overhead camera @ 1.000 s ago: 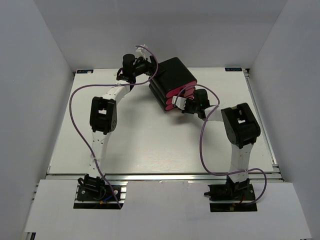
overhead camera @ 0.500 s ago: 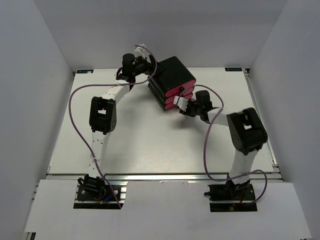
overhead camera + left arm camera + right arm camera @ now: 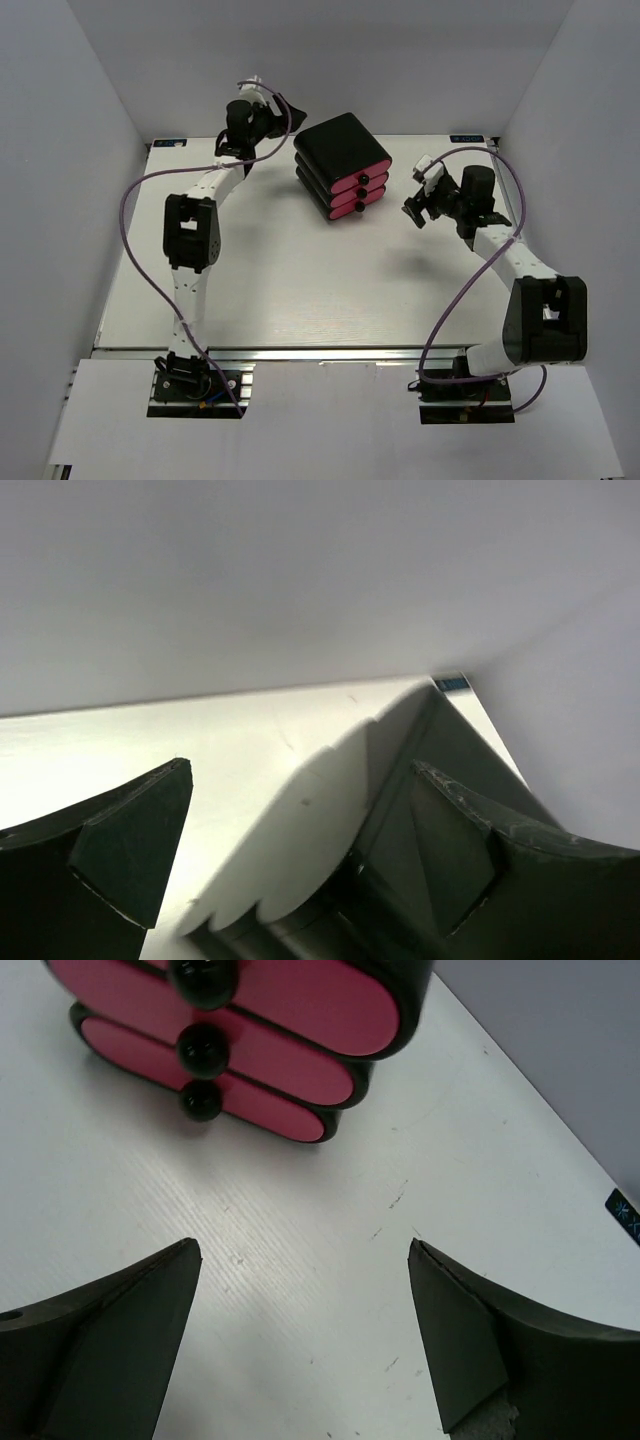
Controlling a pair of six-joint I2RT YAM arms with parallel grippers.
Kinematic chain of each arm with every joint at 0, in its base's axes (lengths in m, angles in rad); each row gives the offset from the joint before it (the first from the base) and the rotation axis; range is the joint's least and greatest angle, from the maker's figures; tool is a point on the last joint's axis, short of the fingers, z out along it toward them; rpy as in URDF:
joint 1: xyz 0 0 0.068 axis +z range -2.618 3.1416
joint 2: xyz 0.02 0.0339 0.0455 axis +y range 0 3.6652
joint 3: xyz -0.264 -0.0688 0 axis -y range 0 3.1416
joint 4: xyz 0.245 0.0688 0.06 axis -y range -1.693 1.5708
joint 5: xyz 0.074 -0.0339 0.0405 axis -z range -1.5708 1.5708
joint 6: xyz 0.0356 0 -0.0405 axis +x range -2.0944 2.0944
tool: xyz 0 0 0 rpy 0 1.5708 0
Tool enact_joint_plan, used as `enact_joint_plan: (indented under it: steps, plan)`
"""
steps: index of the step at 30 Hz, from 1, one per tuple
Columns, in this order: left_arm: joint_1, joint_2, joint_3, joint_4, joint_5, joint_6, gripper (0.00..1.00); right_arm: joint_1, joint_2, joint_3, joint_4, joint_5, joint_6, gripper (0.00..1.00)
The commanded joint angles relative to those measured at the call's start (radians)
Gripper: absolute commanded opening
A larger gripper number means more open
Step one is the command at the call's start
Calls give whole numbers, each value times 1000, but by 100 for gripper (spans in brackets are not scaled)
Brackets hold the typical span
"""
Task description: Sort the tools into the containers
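While both arms reach out over the white worktop [image 3: 300, 290], the black drawer box [image 3: 338, 148] stands toward its far middle. It is turned at an angle, so its front faces the near right. Its three pink drawers [image 3: 300, 1000] are stacked one above another and all pushed in. Each carries a round black knob [image 3: 203, 1050] at the middle of its front.

The left gripper [image 3: 275, 118] is raised near the far edge, to the left of the box and apart from it. In the left wrist view its dark fingers [image 3: 125, 850] stand wide apart, so the jaws are spread and hold nothing. Between them lie bare worktop, part of the black box, the grey back wall [image 3: 300, 570] and a small blue tag [image 3: 452, 684] at the far right corner.

The right gripper [image 3: 415, 205] hangs to the right of the box, near it but not touching, and faces the drawer fronts. Its jaws are also spread wide and empty. The right wrist view shows both fingers [image 3: 120, 1330] at the bottom corners, with bare worktop between them and the three drawer fronts beyond, toward the upper left.

A purple cable [image 3: 150, 270] loops along the left arm, and another runs along the right arm.
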Motion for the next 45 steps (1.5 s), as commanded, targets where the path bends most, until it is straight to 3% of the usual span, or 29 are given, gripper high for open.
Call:
enact_joint_plan:
  steps: [1,7,11,12,16,19,23,40,42,45]
  plan:
    - [29,-195,-34,-11,-150,48,98,-1,59,66,100,77,230,89]
    - [29,-388,-170,-164,-207,140,98,-1,340,366,45,139,323,88]
    - [29,-598,-429,-163,-213,143,98,-4,490,514,12,185,346,69]
    - [28,-647,-551,-155,-217,145,98,-4,507,552,5,194,346,67]
    - [26,-908,-786,-167,-260,140,98,-4,568,604,15,147,351,62]
    - [26,-1006,-904,-211,-262,128,98,-4,624,665,-1,72,398,57]
    - [26,-1161,-1009,-238,-271,82,98,2,723,773,-79,-28,471,42]
    - [12,-1344,-1169,-328,-271,25,98,39,516,476,-42,-165,442,41]
    - [9,-1347,-1175,-328,-266,22,98,42,504,459,-45,-131,435,42]
    - [6,-1349,-1173,-339,-260,19,98,33,498,485,-106,16,417,50]
